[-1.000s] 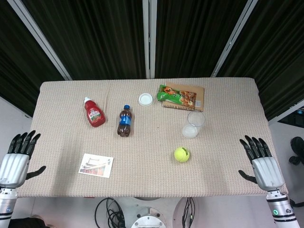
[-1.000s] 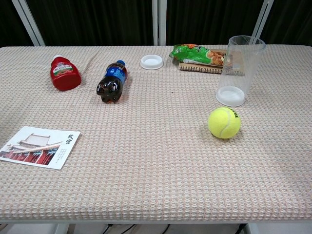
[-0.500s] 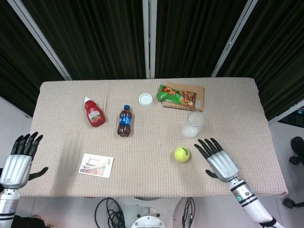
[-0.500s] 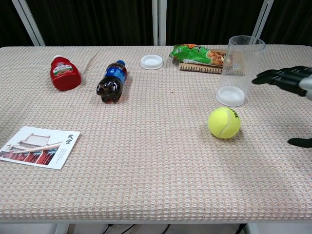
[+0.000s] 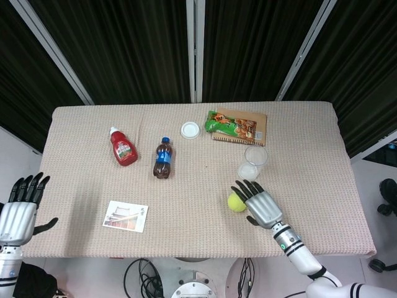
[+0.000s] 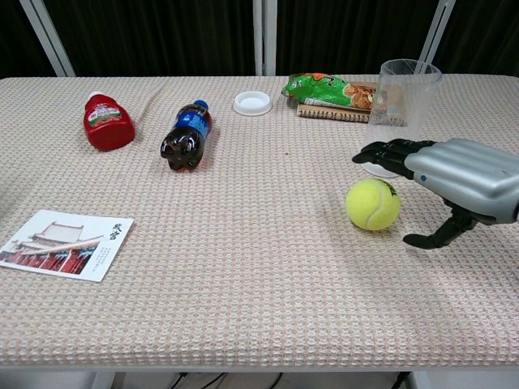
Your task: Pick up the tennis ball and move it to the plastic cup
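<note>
The yellow tennis ball [image 5: 235, 202] [image 6: 373, 203] lies on the woven tablecloth, just in front of the clear plastic cup [image 5: 254, 162] [image 6: 401, 105], which stands upright. My right hand [image 5: 258, 203] [image 6: 451, 178] hovers right beside the ball on its right side, fingers spread over its top, thumb low near the cloth, gripping nothing. My left hand [image 5: 20, 208] hangs open off the table's left front corner, far from the ball; the chest view does not show it.
A ketchup bottle [image 5: 123, 146], a lying cola bottle [image 5: 163, 158], a white lid [image 5: 190, 130] and a snack bag on a booklet [image 5: 237, 125] sit across the back half. A postcard [image 5: 125, 216] lies front left.
My right hand has swung in from the table's right edge leftwards until it stands against the ball. The ball and cup have not moved. The left hand shifted only slightly.
</note>
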Motion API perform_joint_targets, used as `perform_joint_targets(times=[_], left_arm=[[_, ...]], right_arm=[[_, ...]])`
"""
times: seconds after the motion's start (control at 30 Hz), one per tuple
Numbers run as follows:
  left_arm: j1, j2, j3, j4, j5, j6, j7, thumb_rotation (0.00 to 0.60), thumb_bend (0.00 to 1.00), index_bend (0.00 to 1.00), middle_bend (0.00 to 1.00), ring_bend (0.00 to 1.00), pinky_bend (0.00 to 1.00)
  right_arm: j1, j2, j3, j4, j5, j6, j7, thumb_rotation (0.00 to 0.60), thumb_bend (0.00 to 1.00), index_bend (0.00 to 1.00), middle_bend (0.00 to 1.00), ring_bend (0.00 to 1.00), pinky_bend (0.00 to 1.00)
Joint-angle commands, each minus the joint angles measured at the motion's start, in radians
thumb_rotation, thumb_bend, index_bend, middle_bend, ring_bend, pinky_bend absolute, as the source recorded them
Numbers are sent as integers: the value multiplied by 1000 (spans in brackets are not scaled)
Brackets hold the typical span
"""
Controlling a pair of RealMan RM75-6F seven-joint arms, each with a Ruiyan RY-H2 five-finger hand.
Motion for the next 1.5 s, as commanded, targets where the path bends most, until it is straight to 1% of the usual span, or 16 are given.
perform_joint_targets(times=[0.03,0.2,0.3,0.33,0.4,0.43,0.47,0.6,0.73,0.87,0.97,1.1,1.2,1.33,1.43,1.5], left_arm=[[0,-1,0,3,-3,-2,-1,600,28,0,0,0,0],[2,-5,-9,14,-9,10,23,600,28,0,0,0,0],[2,-2,-11,14,-11,8,17,600,28,0,0,0,0],[1,-2,-11,15,-11,7,15,600,28,0,0,0,0],[0,-3,-10,19,-12,4,13,600,28,0,0,0,0],[0,-5,-10,21,-12,2,12,600,28,0,0,0,0],[-1,-6,-9,23,-13,0,10,600,28,0,0,0,0],[-1,-7,-9,28,-12,-1,1,600,28,0,0,0,0],[1,-1,-7,23,-7,5,-5,600,29,0,0,0,0],[8,8,-2,17,-2,12,-21,600,28,0,0,0,0],[12,13,0,17,-4,14,-24,600,28,0,0,0,0],[14,15,1,9,1,17,-23,600,28,0,0,0,0],[13,13,4,10,7,17,-19,600,28,0,0,0,0],[10,7,7,16,9,10,-16,600,28,0,0,0,0],[9,2,9,26,25,17,-2,600,28,0,0,0,0],[9,0,10,28,30,21,-2,600,28,0,0,0,0]], right_arm=[[24,-26,10,23,19,-17,3,600,209,0,35,33,204],[55,-52,16,41,51,-42,-9,600,230,0,53,78,250],[66,-63,17,49,57,-39,-9,600,241,11,113,169,317],[66,-67,15,51,56,-35,-9,600,252,57,150,214,338],[67,-75,9,60,55,-23,-13,600,277,213,240,293,371],[67,-78,6,64,56,-21,-16,600,291,300,286,336,401],[68,-81,2,69,58,-19,-21,600,302,361,322,379,441],[70,-86,-5,75,49,1,-21,600,333,525,426,485,550],[60,-79,-6,71,-16,77,30,600,363,619,462,511,577],[54,-38,-6,46,-60,123,81,600,366,637,465,512,578],[52,17,0,-22,-87,150,113,600,367,639,466,512,579],[44,93,18,-114,-140,217,95,600,368,640,468,512,583],[39,149,52,-179,-151,263,74,600,368,641,468,512,586],[51,178,106,-200,-106,270,60,600,372,656,470,513,587],[85,179,163,-177,-7,225,30,600,381,671,471,513,587],[104,175,186,-163,32,210,13,600,381,670,471,513,587]])
